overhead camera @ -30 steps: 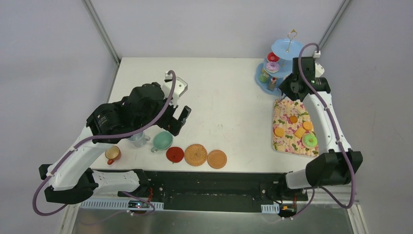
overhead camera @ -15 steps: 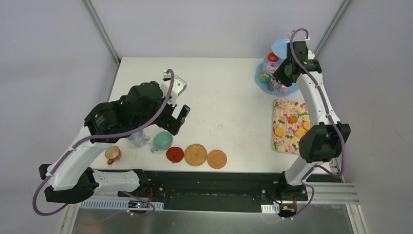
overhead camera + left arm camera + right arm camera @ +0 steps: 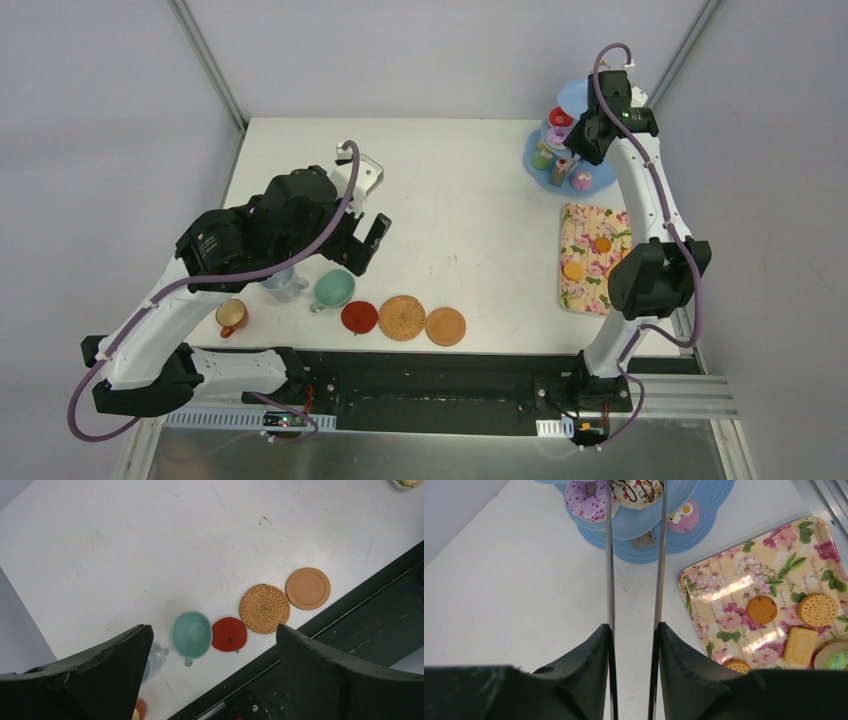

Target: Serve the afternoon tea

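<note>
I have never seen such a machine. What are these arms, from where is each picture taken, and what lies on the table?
These are two robot arms bolted at the near edge of a white table. The wide picture comes from a camera above and behind them; the other two come from a camera on each wrist, so the dark shapes below are that arm's own fingers. The left gripper is open and empty, near a mint green cup and three round coasters; a grey-blue cup and an orange cup stand nearby. The right gripper is shut on long metal tongs, whose blades flank a white donut on the light-blue stand. Beside the stand lies a floral tray with biscuits.
</note>
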Robot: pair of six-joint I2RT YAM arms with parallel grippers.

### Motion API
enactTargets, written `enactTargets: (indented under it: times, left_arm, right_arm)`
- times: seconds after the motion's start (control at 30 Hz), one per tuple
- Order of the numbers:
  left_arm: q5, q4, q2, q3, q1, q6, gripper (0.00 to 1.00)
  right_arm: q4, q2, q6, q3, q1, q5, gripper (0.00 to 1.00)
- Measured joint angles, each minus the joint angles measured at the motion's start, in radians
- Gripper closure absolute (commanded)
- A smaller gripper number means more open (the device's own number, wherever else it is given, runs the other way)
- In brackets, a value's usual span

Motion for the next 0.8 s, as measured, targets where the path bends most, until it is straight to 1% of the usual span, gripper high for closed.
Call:
enactTargets:
  times: [0.33,0.47,0.6,0.8]
  left_arm:
    - [-0.004,0.000,0.002,-0.001,0.000,0.000,0.00]
    - [-0.005,0.000,0.002,-0.001,0.000,0.000,0.00]
    - [-0.011,0.000,0.002,-0.002,0.000,0.000,0.00]
    - [-0.023,0.000,0.002,-0.003,0.000,0.002,0.00]
  right_arm:
    - [-0.027,0.039,-0.028,0.000,-0.003,0.034,0.58]
    - [-0.026,0.039,-0.028,0.000,-0.002,0.032,0.53]
    - [-0.026,0.043,-0.027,0.000,0.005,0.031,0.46]
    - [-0.031,0.060,-0.026,0.000,0.021,0.035,0.45]
